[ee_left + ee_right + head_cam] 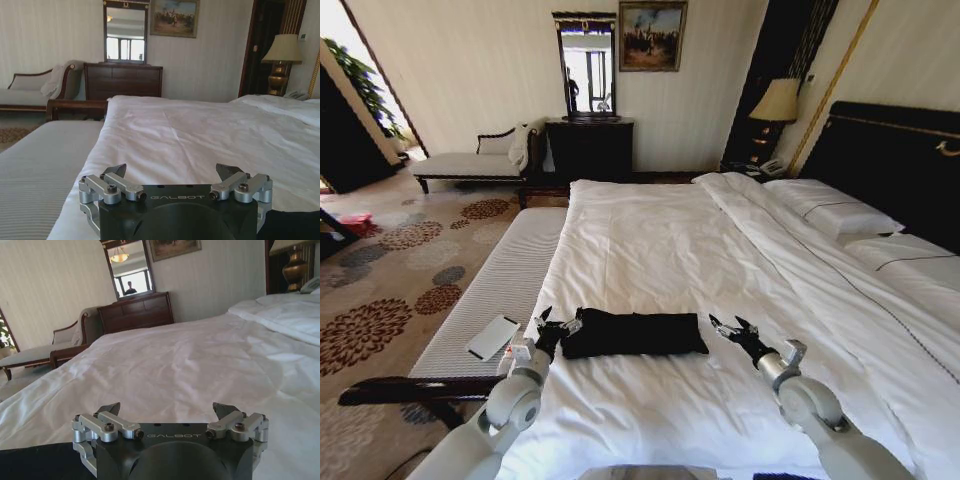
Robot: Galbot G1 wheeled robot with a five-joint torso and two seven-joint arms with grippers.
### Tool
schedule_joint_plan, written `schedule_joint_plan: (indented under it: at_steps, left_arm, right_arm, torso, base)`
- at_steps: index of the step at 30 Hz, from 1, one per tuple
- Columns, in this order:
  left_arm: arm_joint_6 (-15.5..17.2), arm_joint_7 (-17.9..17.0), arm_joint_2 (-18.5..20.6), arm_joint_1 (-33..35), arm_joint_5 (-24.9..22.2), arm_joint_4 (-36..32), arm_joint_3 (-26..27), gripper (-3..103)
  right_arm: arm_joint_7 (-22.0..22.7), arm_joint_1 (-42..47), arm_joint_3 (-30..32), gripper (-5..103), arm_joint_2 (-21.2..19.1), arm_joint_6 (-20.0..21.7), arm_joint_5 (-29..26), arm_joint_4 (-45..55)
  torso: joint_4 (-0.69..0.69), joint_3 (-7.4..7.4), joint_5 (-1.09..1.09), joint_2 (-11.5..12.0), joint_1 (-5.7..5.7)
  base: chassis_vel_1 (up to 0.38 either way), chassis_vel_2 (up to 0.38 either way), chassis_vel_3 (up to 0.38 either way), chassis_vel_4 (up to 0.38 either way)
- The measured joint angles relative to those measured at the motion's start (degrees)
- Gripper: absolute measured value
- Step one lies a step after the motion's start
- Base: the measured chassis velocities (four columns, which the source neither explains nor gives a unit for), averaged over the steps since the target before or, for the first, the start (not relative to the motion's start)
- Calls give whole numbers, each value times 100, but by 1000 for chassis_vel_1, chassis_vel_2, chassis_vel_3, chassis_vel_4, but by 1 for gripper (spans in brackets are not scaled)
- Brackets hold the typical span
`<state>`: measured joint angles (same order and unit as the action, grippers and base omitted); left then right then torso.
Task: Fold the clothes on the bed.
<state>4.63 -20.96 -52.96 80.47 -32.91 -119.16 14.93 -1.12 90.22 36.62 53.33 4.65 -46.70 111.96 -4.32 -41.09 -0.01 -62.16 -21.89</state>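
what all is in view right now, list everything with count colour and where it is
T-shirt: one, black, folded into a long bundle on the near part of the bed, between the two grippers
bed: one, white bedding, dark headboard on the robot's right
pillows: at least two, white, by the headboard
bench: one, pale, padded, along the bed's left edge
flat white object: one, lying on the bench's near end
chaise longue: one, pale, by the far wall
dresser: one, dark wood, mirror above
painting: one, on the far wall
lamp: one, cream shade, beside the headboard
left gripper: open, at the shirt's left end
right gripper: open, just right of the shirt
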Motion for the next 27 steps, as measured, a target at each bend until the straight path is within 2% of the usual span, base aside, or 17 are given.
schedule_joint_plan:
  at_steps: [5,6,10,15,23,27]
  left_arm:
    - [-499,333,-55,552,486,-35,417,100]
    - [-499,333,-55,552,486,-35,417,100]
    - [-1024,618,-238,1027,877,-94,726,100]
    - [-1299,802,-444,1422,1096,-121,922,100]
    - [-1434,822,-546,1710,1463,-248,1073,100]
    - [-1420,824,-571,1775,1495,-310,1117,100]
  right_arm:
    - [-371,476,367,100,240,-686,783,38]
    - [-371,476,367,100,240,-686,783,38]
    - [-469,739,546,100,422,-898,1081,176]
    - [-537,1005,662,100,658,-1005,1266,316]
    - [-599,1108,715,100,875,-1080,1389,366]
    - [-633,1103,617,100,828,-989,1256,396]
  torso:
    - [1,0,0,0,1]
    - [1,0,0,0,1]
    - [1,0,1,0,0]
    - [1,1,0,-1,1]
    - [1,0,1,0,1]
    - [0,0,2,0,1]
  base:
    - [0,0,0,0]
    - [0,0,0,0]
    - [0,0,0,0]
    - [0,0,0,0]
    - [0,0,0,0]
    - [0,0,0,0]
